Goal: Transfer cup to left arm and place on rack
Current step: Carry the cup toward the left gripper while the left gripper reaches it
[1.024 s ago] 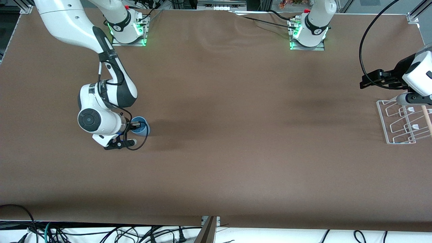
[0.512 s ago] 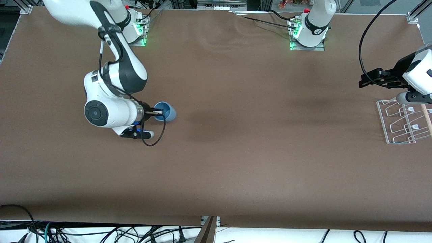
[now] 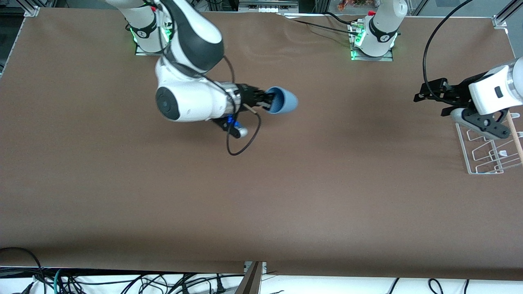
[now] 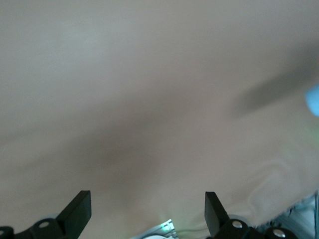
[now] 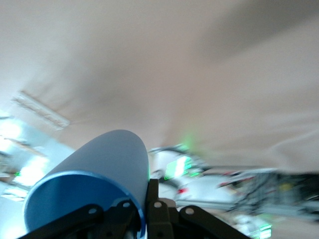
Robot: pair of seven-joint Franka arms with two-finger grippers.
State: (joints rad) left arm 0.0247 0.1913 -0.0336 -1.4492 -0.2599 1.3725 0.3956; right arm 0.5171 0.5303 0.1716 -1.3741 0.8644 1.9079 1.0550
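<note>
The light-blue cup [image 3: 284, 101] is up in the air over the brown table, tipped on its side, base pointing toward the left arm's end. My right gripper [image 3: 267, 102] is shut on its rim, one finger inside the cup and one outside; the right wrist view shows the cup [image 5: 99, 169] pinched at the right gripper [image 5: 145, 201]. My left gripper [image 3: 425, 93] hangs open and empty beside the white wire rack [image 3: 461, 141] at the left arm's end. In the left wrist view the left gripper [image 4: 147, 209] holds nothing, and the cup [image 4: 313, 99] is a small blue patch at the frame's edge.
A light wooden rod [image 3: 515, 139] runs along the rack's outer side. The two arm bases [image 3: 151, 36] [image 3: 374, 41] stand at the table's edge farthest from the front camera. Loose cables [image 3: 122, 281] lie below the table's near edge.
The right arm has lifted the cup off the table, carried it toward the table's middle and tipped it sideways. The left gripper has shifted a little toward the middle.
</note>
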